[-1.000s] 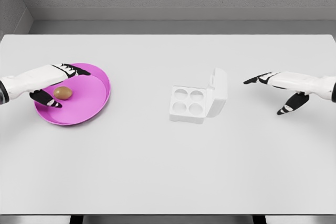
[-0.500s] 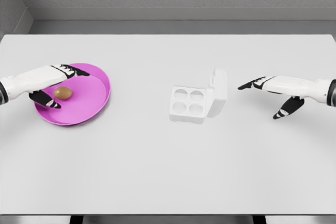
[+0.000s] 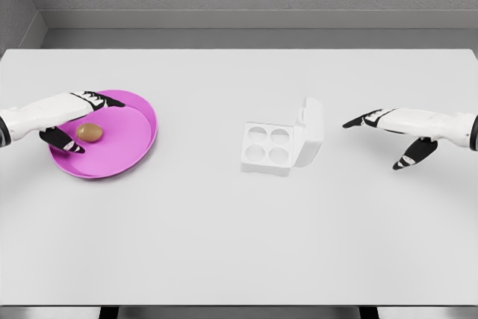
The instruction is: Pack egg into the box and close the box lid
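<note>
Head view: egg on the pink plate at left, open box mid-table, one hand at each side.

Both forearms cut off at the picture's edges. Left hand poised over the pink plate, fingers stretched above and thumb below the brown egg, digits apart; hard to tell whether any of them touches the egg. White box at the middle of the white table, four round cups bare, lid tilted up on its right side. Right hand well to the right of the lid, digits spread, holding nothing, fingertips pointing toward the box. No label or writing readable anywhere.
</note>
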Robot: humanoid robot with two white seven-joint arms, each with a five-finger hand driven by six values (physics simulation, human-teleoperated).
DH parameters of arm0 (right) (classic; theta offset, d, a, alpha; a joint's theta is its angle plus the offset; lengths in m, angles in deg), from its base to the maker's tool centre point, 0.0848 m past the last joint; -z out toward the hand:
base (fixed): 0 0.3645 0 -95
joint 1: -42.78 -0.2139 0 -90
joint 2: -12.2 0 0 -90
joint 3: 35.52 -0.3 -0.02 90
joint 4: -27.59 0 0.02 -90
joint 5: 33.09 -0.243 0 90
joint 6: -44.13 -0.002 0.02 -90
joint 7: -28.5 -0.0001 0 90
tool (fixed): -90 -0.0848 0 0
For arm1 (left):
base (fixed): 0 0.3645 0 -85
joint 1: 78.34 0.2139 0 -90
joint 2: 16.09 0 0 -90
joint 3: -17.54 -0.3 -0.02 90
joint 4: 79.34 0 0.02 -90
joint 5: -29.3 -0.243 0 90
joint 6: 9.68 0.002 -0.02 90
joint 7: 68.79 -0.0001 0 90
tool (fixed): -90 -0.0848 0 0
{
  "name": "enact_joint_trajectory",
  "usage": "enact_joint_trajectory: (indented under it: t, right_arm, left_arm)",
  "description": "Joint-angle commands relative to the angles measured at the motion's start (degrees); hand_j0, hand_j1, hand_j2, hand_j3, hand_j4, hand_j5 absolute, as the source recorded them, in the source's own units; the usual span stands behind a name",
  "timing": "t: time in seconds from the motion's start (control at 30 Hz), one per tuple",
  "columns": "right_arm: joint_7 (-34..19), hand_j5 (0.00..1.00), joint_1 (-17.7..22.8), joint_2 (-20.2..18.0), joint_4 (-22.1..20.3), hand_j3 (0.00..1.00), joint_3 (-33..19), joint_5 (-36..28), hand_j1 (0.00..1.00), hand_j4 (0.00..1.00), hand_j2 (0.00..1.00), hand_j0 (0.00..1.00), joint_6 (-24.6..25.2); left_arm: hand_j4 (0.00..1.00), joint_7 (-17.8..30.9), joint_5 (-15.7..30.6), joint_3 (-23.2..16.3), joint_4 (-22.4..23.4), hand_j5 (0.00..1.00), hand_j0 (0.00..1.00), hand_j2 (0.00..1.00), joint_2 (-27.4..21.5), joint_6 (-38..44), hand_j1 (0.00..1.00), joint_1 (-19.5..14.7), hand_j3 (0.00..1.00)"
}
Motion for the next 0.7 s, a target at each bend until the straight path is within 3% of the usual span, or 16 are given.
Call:
enact_joint_trajectory:
  t: [0.0,0.67]
  right_arm:
    - [0.0,1.00,-0.1,-0.1,0.0,1.00,0.0,-0.3,1.00,1.00,1.00,1.00,0.1]
    - [0.0,1.00,-0.1,-0.5,0.1,1.00,0.0,-0.3,1.00,1.00,1.00,1.00,0.1]
  left_arm:
    - [1.00,-0.1,0.3,-0.1,0.4,1.00,1.00,1.00,0.3,0.1,1.00,0.0,1.00]
    - [1.00,2.0,0.8,-1.2,0.4,1.00,1.00,1.00,0.2,0.1,1.00,-0.8,1.00]
